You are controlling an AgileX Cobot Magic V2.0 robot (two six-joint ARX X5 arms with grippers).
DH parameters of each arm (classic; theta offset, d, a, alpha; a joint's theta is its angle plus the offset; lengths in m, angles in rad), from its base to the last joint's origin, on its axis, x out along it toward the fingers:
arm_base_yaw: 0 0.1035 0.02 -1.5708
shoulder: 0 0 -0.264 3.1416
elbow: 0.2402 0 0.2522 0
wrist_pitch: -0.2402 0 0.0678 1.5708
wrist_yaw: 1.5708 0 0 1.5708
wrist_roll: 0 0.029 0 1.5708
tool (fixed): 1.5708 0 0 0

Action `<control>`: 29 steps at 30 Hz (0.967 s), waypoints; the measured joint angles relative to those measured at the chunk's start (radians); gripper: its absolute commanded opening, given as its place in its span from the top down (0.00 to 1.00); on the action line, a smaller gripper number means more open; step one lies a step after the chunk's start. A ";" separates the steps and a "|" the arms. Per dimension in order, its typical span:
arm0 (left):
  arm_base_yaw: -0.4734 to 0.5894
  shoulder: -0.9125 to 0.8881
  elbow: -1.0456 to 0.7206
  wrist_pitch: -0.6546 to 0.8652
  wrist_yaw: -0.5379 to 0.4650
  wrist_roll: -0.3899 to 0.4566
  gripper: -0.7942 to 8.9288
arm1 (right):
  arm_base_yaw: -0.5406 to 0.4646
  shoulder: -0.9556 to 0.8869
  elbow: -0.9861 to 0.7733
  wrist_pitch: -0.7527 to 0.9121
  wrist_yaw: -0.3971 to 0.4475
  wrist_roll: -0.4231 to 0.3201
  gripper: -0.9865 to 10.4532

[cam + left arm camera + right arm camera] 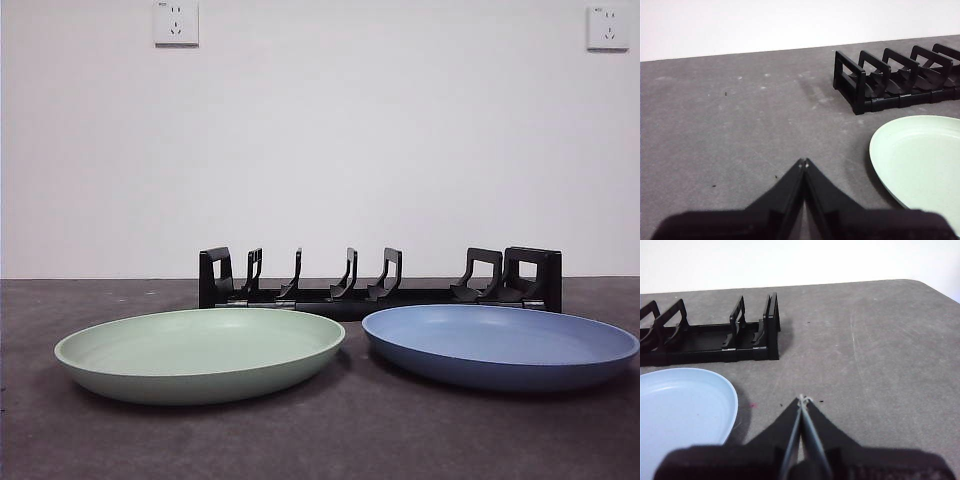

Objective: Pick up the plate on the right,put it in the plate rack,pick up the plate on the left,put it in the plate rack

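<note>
A pale green plate (200,352) lies flat on the table at the left, and a blue plate (500,343) lies flat at the right. Behind them stands the long black plate rack (380,280), with nothing in its prongs. My left gripper (804,162) is shut and holds nothing; it hovers over bare table, apart from the green plate (922,162) and the rack (895,75). My right gripper (802,399) is shut on nothing too, over bare table beside the blue plate (682,407) and the rack (710,337). Neither arm shows in the front view.
The dark grey table (320,440) runs back to a white wall with two sockets (176,22). In the right wrist view the table's rounded far corner (927,286) shows.
</note>
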 measured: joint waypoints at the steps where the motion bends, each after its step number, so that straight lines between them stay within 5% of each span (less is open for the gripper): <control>1: 0.000 0.000 0.000 0.000 0.000 0.000 0.92 | 0.000 0.000 0.000 0.000 0.000 0.000 0.91; 6: 0.000 0.000 0.000 0.000 0.007 -0.012 0.92 | 0.000 0.000 0.000 0.000 -0.002 0.011 0.91; 17: 0.000 0.000 0.011 -0.010 0.060 -0.155 0.92 | 0.000 0.000 0.026 0.002 -0.053 0.200 0.92; 24: 0.000 0.035 0.134 -0.037 0.081 -0.246 0.92 | 0.000 0.032 0.185 0.006 -0.058 0.296 0.92; 29: 0.000 0.112 0.249 -0.085 0.150 -0.282 0.92 | 0.000 0.132 0.325 -0.048 -0.150 0.309 0.92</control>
